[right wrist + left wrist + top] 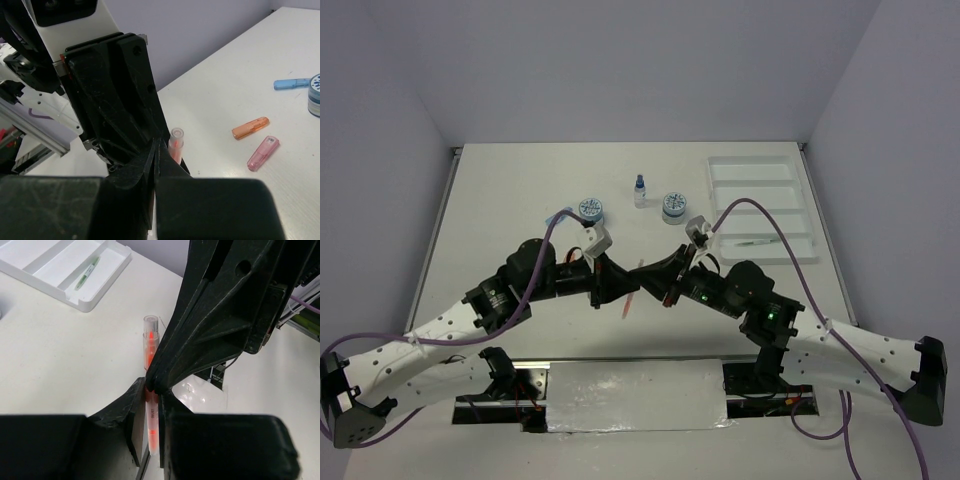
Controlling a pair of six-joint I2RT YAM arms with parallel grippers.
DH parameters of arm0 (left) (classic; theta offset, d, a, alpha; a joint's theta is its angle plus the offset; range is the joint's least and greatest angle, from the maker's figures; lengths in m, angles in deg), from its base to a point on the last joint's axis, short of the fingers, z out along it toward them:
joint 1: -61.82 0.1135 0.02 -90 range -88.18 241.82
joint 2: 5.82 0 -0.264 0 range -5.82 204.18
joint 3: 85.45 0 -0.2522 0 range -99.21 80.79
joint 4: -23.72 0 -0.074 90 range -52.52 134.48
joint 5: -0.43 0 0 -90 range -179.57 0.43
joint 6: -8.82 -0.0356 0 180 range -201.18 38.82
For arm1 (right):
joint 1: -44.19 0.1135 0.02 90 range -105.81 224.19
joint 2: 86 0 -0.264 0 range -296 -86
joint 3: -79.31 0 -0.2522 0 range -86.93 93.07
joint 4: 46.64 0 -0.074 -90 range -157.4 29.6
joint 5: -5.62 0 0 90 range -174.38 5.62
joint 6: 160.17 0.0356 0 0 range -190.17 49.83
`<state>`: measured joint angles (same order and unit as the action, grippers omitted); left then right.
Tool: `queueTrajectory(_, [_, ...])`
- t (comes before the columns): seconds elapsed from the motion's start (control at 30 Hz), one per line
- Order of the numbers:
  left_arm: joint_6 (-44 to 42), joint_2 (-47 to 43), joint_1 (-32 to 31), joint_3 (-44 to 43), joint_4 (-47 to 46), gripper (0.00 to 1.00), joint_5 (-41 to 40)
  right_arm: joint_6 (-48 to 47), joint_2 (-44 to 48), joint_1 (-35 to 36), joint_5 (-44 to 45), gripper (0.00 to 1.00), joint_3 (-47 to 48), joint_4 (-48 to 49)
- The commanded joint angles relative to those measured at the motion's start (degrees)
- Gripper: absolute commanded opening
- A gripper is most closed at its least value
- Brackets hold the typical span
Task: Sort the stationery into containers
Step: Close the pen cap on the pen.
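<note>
My left gripper (623, 290) (153, 395) is shut on the orange-red pen (150, 342), which also shows in the top view (627, 305) near the table's front middle. My right gripper (643, 279) (157, 146) faces it with jaws shut; its tips press against the pen, whose cap (176, 139) shows just beside them. The white divided tray (760, 160) (95, 297) sits far right with a greenish pen (758, 243) (87, 273) in its nearest compartment. Two blue-grey jars (590, 209) (673, 206) and the blue-capped bottle (640, 191) stand mid-table.
Orange (250, 127), pink (263, 153) and blue (291, 84) stubby pieces lie on the table near a jar (315, 95) in the right wrist view. Purple cables loop over both arms. A metal plate (630, 395) lies between the arm bases.
</note>
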<state>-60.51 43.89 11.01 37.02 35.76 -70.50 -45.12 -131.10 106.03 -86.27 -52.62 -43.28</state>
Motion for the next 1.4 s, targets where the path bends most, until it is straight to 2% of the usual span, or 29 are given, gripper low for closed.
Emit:
queueTrajectory(0.0, [-1.9,-0.2,0.6,-5.8,-9.5,0.00,-1.4,-1.3,2.1,0.5,-1.1,0.03,1.6,-6.2])
queueTrajectory(0.07, [-1.4,0.2,0.6,-4.7,-10.1,0.00,-0.8,-2.2,3.0,0.5,0.1,0.11,4.1,-8.2])
queueTrajectory(0.17, [-0.6,-0.2,0.6,-2.5,-11.0,0.00,-1.6,-3.7,4.6,0.5,1.8,0.31,8.8,-10.7])
queueTrajectory(0.43, [-0.2,-1.2,0.6,0.2,-10.5,0.00,-1.2,-7.7,6.1,0.5,7.5,0.50,16.0,-15.1])
queueTrajectory(0.57, [-0.2,-2.8,0.5,0.7,-10.7,0.00,-0.2,-9.4,3.2,0.3,10.2,0.52,17.0,-16.2])
queueTrajectory(0.77, [-0.3,-2.5,0.5,0.4,-10.5,0.00,1.1,-9.9,-2.1,0.3,6.2,0.52,19.0,-16.2])
queueTrajectory(0.97, [-0.2,-2.3,0.5,0.8,-10.8,0.00,1.1,-9.2,-3.3,0.4,3.8,0.53,18.2,-14.8])
queueTrajectory(1.13, [-0.1,-2.2,0.5,0.8,-11.0,0.00,1.6,-9.3,-3.0,0.3,3.9,0.37,17.6,-13.7])
queueTrajectory(1.17, [-0.1,-2.2,0.5,0.9,-11.0,0.00,1.8,-9.3,-3.0,0.3,4.0,0.38,17.6,-13.7])
queueTrajectory(1.37, [0.0,-1.8,0.5,0.9,-11.4,0.00,2.6,-9.2,-3.8,0.3,5.3,0.56,17.8,-13.7])
